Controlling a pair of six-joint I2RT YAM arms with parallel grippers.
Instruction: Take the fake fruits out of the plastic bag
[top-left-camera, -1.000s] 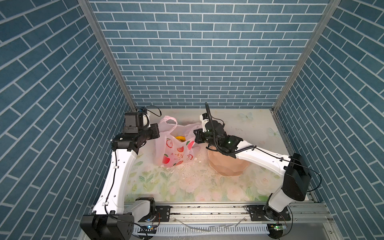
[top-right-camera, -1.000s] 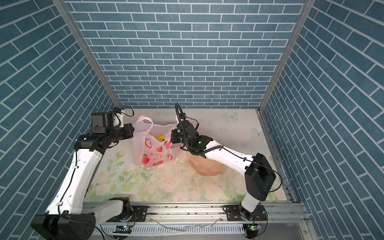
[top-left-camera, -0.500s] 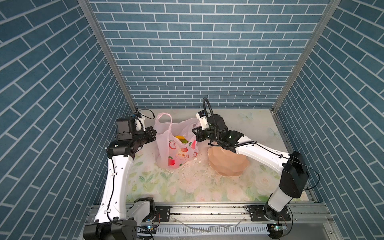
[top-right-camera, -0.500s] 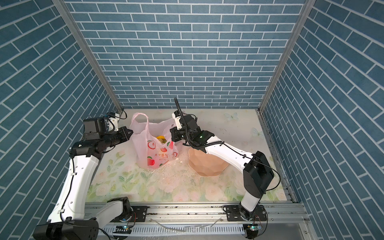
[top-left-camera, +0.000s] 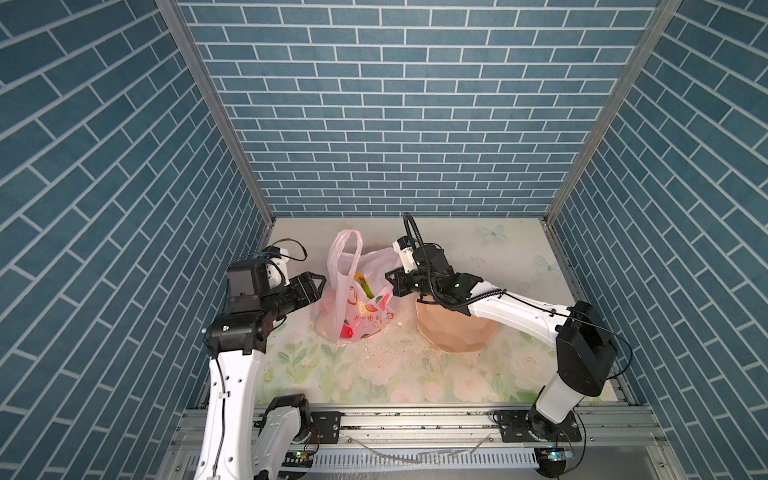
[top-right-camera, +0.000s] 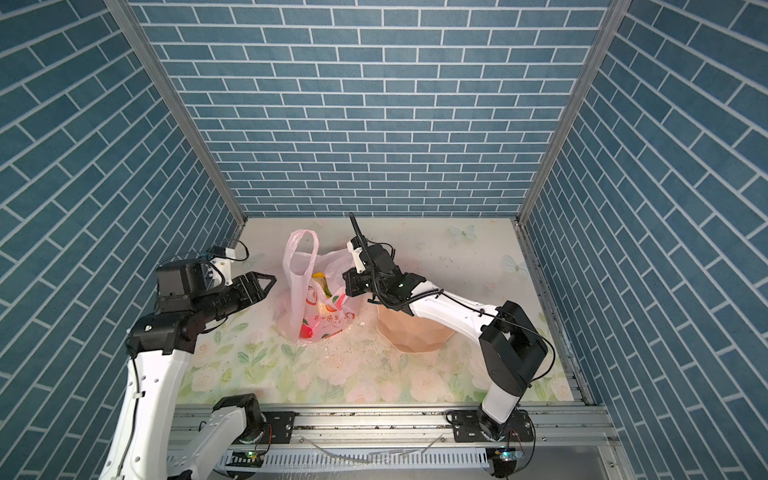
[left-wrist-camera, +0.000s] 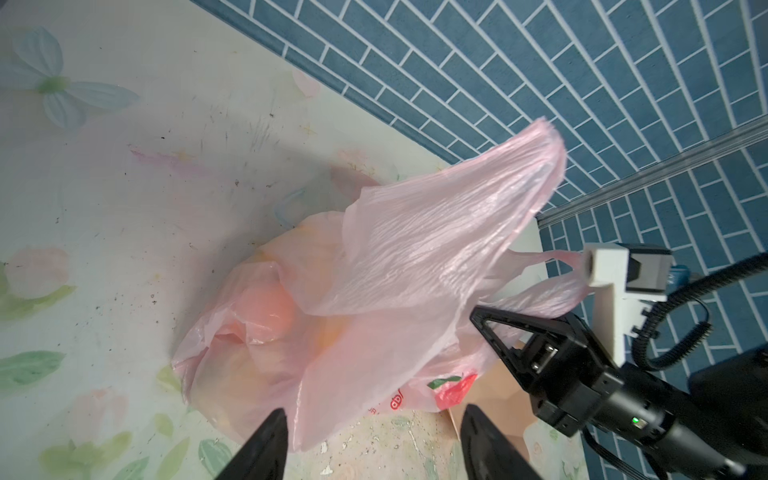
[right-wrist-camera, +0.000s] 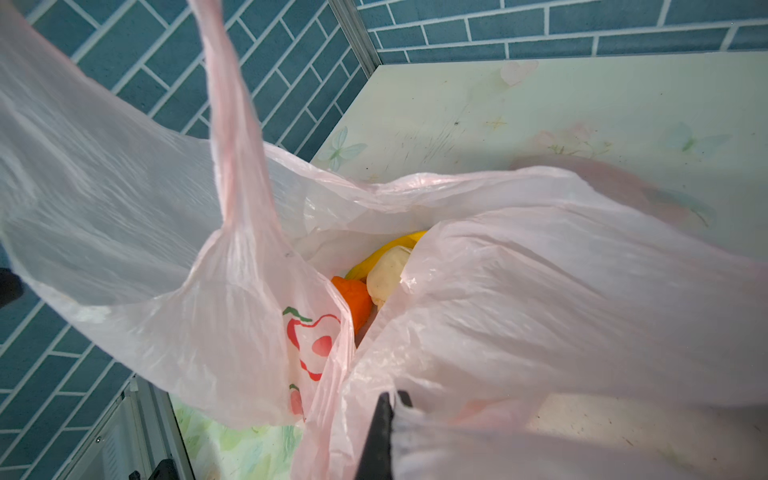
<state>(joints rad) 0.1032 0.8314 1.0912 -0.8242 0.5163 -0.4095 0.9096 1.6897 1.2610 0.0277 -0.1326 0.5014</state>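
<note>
right gripper (top-left-camera: 390, 279) pinches plastic bag (top-left-camera: 353, 320); left gripper (top-left-camera: 321, 287) gapes beside it.

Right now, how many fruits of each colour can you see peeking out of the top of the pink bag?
Right wrist view, looking into the plastic bag:
yellow banana: 1
cream-white fruit: 1
orange fruit: 1
Total: 3 showing; more may be hidden underneath.

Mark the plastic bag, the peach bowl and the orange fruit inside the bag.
plastic bag (top-left-camera: 365, 322), in a top view, on its printed front.
peach bowl (top-left-camera: 451, 336), in a top view, on its faceted outer wall.
orange fruit (right-wrist-camera: 353, 297), right wrist view, on its exposed skin in the bag's mouth.
</note>
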